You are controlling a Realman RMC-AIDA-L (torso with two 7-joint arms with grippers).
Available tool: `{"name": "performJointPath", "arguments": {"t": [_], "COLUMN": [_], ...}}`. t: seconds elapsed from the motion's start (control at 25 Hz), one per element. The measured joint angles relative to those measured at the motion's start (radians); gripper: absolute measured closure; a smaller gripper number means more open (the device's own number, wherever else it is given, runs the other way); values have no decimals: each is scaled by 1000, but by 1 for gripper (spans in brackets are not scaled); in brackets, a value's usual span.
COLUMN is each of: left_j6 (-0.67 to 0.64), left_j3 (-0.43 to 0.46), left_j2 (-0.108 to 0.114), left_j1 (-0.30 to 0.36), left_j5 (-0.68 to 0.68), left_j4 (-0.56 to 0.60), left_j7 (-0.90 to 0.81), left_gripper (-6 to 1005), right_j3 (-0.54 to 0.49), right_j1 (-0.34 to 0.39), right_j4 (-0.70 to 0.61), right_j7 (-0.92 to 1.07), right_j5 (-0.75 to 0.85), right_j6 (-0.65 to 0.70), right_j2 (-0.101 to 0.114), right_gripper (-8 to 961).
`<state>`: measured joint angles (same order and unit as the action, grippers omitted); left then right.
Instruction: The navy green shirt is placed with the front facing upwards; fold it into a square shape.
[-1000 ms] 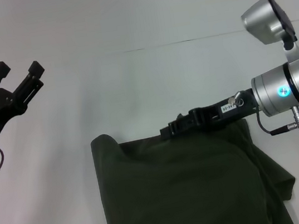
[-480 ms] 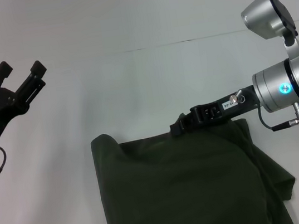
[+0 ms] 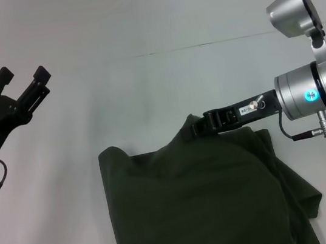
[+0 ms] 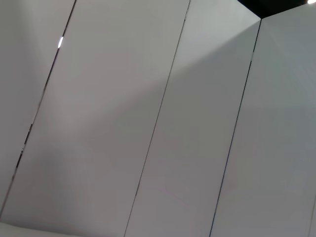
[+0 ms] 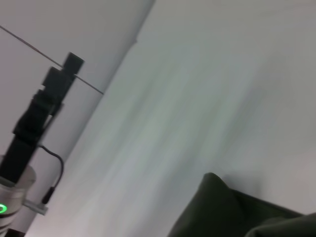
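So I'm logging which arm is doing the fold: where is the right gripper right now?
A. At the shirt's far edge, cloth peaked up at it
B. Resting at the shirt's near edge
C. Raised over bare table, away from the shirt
A: in the head view the right gripper sits at the far edge of the navy green shirt, where the cloth rises in a peak; the left gripper hangs open over the table.

The surface [image 3: 145,88] lies bare to the far side and on the left. The folded navy green shirt [image 3: 194,209] fills the near middle and right. The right tool [image 3: 197,126] reaches low across the shirt's far edge, blocking that side. The left tool [image 3: 21,78] hangs raised at far left, fingers apart.
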<state>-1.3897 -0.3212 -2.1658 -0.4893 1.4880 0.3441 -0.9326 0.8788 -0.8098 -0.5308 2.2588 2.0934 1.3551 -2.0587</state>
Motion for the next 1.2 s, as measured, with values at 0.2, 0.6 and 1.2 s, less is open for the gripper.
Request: {"name": "performJointPath", "arguments": {"t": [0.2,0.6,1.2], "left_j6": [0,-1,-10], "left_j3": [1,-6,-12], "left_j2": [0,0,0], "left_j1": [1,2,0], "left_j5": [0,0,8], "left_j4": [-5,-9,-15], "left_j7": [0,-3,-17], "left_gripper": [67,67,68], "right_j3": [0,-68,-104], "right_j1": [51,213,303], "right_j4": [-19,-114,-50], "right_j7": [-77,-118,-157], "right_j5": [-119,-223,-99], "right_j6": [50,139,46], "right_j2": [9,15,40], "right_gripper": [940,934,925]}}
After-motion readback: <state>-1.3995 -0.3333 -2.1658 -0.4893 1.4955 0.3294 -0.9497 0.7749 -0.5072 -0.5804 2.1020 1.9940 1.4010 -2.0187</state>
